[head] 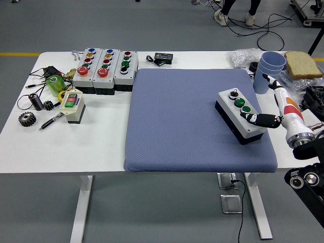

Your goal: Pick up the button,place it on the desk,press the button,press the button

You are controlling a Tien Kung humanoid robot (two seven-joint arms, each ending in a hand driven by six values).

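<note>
The button box (241, 116) lies on the blue mat (192, 121), toward the right edge of the tabletop (76, 147), with its button face upward. Its long axis runs diagonally, from the far end nearer the tabletop's middle to the near end nearer the right front corner. Along that axis sit a black-and-white knob at the far end, then two green buttons (242, 106). The right hand (262, 120) enters from the right edge and rests on the near half of the box; its fingers (251, 118) are spread wide apart, one lying on the top face just beside the nearer green button, the other raised toward the cups, gripping nothing. At the far right corner stand stacked blue cups (269, 71), with a slice of bread (302, 64) on clear packaging beside them, well apart from the box. Near the far left corner stand three more button boxes (105, 68) in a row, touching the mat's left far corner. A smaller two-button switch box (72, 106), two gears (27, 119), a pen (51, 121) and a green tape roll (54, 84) lie by the left edge.
</note>
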